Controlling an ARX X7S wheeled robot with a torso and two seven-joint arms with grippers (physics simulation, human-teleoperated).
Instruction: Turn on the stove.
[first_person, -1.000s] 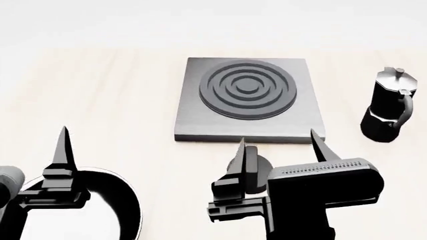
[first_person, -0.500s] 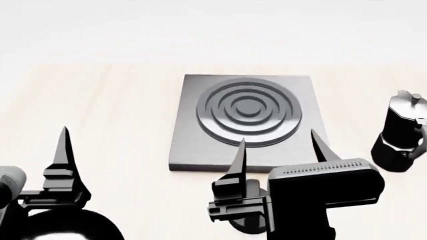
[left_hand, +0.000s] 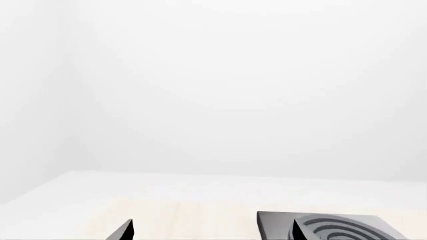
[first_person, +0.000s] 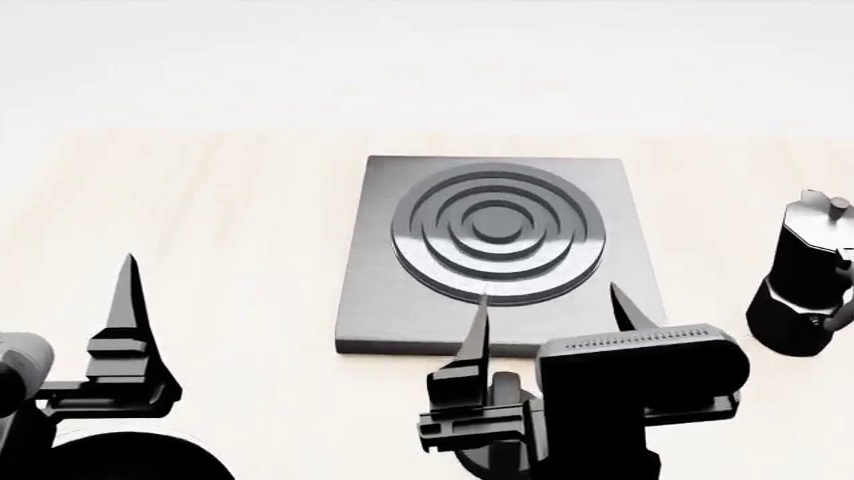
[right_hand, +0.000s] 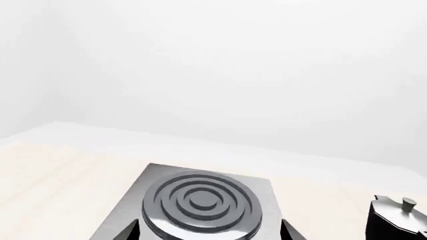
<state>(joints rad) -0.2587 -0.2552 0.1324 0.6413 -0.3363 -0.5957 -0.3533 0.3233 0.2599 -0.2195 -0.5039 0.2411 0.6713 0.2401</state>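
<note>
The stove (first_person: 387, 300) is a square dark-grey slab with a ring burner (first_person: 497, 230) at the table's middle. It also shows in the right wrist view (right_hand: 267, 192) and at the edge of the left wrist view (left_hand: 277, 222). Its black knob (first_person: 509, 392) sits in front of the slab, mostly hidden behind my right gripper. My right gripper (first_person: 549, 298) is open and empty above the knob, its tips over the slab's near edge; in its wrist view (right_hand: 210, 232) the tips frame the burner. My left gripper (left_hand: 212, 231) is open and empty left of the stove; one finger (first_person: 130, 300) shows.
A black moka pot (first_person: 801, 290) stands right of the stove, also seen in the right wrist view (right_hand: 397, 220). A black frying pan (first_person: 134, 462) lies at the near left under my left gripper. A white wall rises behind the light wooden table (first_person: 214, 200).
The head view has shifted, so the stove, knob, pan and pot sit lower in it. My right gripper's tips now overlap the slab's near edge and cover the knob.
</note>
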